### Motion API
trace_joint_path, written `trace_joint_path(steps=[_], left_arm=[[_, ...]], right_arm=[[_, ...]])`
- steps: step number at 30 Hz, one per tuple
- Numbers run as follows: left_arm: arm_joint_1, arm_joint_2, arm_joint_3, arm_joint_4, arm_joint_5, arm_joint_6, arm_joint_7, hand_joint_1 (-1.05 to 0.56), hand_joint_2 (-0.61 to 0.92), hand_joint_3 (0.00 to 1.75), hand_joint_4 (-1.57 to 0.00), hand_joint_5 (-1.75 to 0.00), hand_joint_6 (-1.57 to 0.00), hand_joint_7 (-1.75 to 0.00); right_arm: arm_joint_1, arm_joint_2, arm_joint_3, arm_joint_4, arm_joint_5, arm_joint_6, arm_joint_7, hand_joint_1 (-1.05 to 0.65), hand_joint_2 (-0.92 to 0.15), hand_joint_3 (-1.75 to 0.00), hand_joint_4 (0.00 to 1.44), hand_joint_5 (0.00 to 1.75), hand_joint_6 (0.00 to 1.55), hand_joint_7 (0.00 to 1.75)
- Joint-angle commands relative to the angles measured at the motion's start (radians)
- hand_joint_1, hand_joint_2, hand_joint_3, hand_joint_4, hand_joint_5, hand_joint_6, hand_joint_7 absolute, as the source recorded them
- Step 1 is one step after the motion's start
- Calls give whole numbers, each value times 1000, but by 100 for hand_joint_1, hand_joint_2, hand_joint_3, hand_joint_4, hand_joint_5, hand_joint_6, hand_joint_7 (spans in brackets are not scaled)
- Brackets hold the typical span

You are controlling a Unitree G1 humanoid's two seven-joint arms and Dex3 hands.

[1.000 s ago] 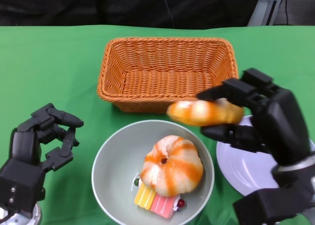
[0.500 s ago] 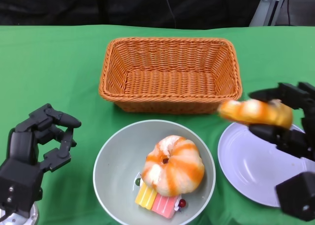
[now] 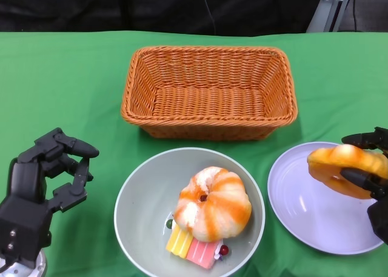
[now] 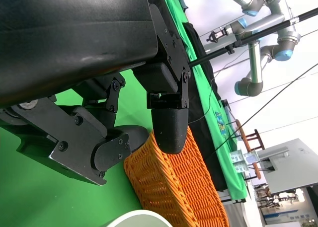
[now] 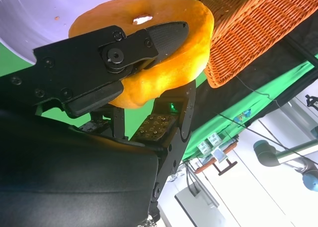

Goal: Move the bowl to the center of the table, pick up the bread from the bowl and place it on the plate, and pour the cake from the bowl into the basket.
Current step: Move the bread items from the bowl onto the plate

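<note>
Right robot hand [image 3: 367,174] at the counter's [image 3: 60,83] right edge, fingers [image 5: 149,38] clamped on the bread [image 3: 345,168], an orange-glazed ring. Bread gripped above the right part of the plate [image 3: 315,210], tilted, hole visible in the right wrist view; no contact with the plate. Plate pale purple, round, lying under that hand and just beside the bowl [image 3: 136,192]. Bowl grey-green, left of the right robot hand and right of the left one, in front of the basket [image 3: 209,89]. Inside the bowl: a round orange-and-white striped bun [image 3: 212,204], and against it, on the near side, the cake [image 3: 193,246], a small piece in yellow and pink stripes with tiny red beads by it. Basket of orange wicker, rectangular, farther out than both hands, near the bowl's far rim but apart from it. Left robot hand [image 3: 51,168] low at the counter's left side, well apart from the bowl, gripping nothing, fingers bent inward but spread, with gaps between them. In the left wrist view, black fingers [image 4: 169,127] over green cloth, with the basket's corner beyond and a sliver of the bowl's rim at the edge.
</note>
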Motion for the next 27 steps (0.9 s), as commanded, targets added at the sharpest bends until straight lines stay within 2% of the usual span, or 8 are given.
trace_joint_path(steps=[1, 5, 12, 18, 22, 25, 27], left_arm=[[0, 22, 7, 1, -14, -14, -6, -3, 57, 96, -81, -142, -82, -118], [6, 26, 8, -8, -15, -11, -6, -2, 58, 94, -81, -142, -81, -118], [13, 34, 5, -14, 6, -17, 11, -4, 58, 93, -82, -143, -83, -115], [16, 34, 4, -17, -19, -15, -16, -2, 59, 92, -79, -143, -81, -117], [16, 34, 4, -18, -19, -15, -18, -2, 60, 89, -78, -143, -81, -118], [18, 36, 4, -15, -12, -16, -11, -4, 60, 88, -80, -144, -81, -118], [18, 37, 3, -15, -6, -19, -8, -4, 60, 89, -80, -144, -81, -117]], right_arm=[[-13, -32, 3, 111, -67, -84, -114, -20, -86, 0, 75, 138, 104, 35], [-44, -24, 15, 190, -97, -131, -194, -21, -87, -1, 76, 131, 106, 31], [-68, -20, 31, 238, -110, -151, -230, -22, -87, 0, 75, 133, 106, 29], [-107, -54, 75, 349, -235, -207, -410, -18, -83, 0, 75, 133, 110, 27], [-125, -68, 96, 396, -263, -234, -475, -16, -82, 0, 77, 130, 112, 26], [-196, -103, 158, 554, -373, -310, -696, -17, -84, -1, 76, 130, 111, 25], [-232, -116, 191, 633, -404, -334, -770, -19, -87, -2, 73, 131, 109, 25]])
